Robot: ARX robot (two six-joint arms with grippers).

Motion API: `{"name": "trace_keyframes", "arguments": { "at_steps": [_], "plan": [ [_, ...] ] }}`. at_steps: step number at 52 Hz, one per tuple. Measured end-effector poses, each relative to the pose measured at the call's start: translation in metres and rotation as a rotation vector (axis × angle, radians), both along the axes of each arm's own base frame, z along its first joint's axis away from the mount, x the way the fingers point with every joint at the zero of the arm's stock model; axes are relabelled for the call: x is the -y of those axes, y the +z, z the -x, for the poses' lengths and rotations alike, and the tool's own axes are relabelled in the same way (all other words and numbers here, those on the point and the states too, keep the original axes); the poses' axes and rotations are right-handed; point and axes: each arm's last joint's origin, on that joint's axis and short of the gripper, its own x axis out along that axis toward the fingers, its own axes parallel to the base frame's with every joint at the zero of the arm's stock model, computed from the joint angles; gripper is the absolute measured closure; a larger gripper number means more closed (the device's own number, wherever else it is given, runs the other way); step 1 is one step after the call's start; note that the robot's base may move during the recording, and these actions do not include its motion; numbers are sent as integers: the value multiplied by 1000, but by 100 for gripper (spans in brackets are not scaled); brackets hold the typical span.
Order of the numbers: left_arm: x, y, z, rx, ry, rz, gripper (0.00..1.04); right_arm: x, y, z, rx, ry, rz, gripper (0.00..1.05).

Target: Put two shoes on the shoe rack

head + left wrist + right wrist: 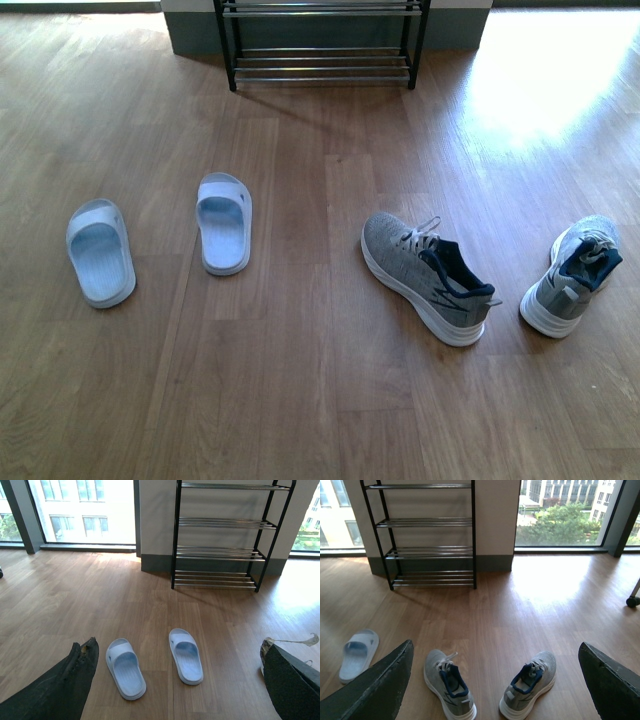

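Left sneaker (425, 275): stands on its sole on the floor (300, 400), near and right of centre. The toe points far-left and the heel points toward the robot, so the open navy collar faces up and offers a rim to pinch.
Right sneaker (575, 272): also sole-down, further right, apart from its mate, with the toe angled far-right. The two toes splay outward, so each shoe probably needs its own approach angle.
Shoe rack (320, 45): far and central, backed against the base of the wall and well apart from both sneakers. No shoe sits on any chrome tier that shows.
Slippers: a pale blue pair, one at the near left (100, 250) and one just right of it (224, 222). They are no part of the task.
Right tool (495, 645): the fingers are spread wide and grip nothing. It hangs above the floor with both sneakers between its fingers in its own view, likely poised there because the pair stands on its soles.
Left tool (177, 644): also spread wide and empty, hanging over the slippers and facing the rack. It is badly placed for the sneakers.
Stage: judged the very start, with neither shoe lifted or placed.
Next move: probably the right tool descends onto a collar or heel.
Risk: the soft knit may fold in the grip, and loose laces could snag on the bars.
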Motion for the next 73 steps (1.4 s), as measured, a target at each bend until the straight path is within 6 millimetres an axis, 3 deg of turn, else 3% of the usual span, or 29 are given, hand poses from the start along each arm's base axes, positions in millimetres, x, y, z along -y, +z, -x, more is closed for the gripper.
{"name": "trace_keyframes", "arguments": {
  "at_steps": [73],
  "plan": [
    [0,0,0,0,-1,0,9,0,0,0,0,-1,0,9]
  ]
}}
